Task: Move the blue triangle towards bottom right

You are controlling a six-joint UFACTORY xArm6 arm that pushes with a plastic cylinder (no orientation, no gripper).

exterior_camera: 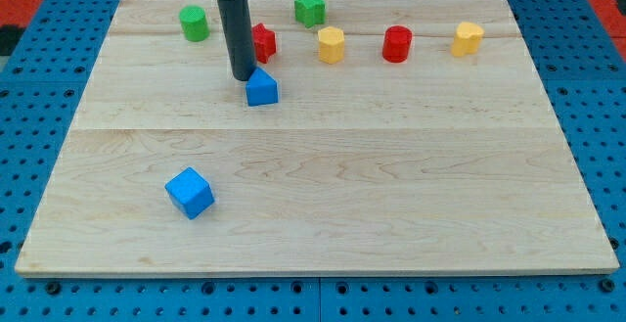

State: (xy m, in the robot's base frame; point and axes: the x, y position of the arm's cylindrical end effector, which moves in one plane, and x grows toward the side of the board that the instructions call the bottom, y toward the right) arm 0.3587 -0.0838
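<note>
The blue triangle (261, 88) lies on the wooden board (323, 185), left of centre in the upper half. My tip (243, 75) stands just up and left of it, touching or nearly touching its upper left edge. The dark rod rises from there to the view's top and partly hides the red star (263, 42) behind it.
A blue cube (190, 192) lies at the lower left. Along the top row are a green cylinder (195, 23), a green star (310, 8), a yellow hexagon block (332, 44), a red cylinder (397, 44) and a yellow block (469, 38).
</note>
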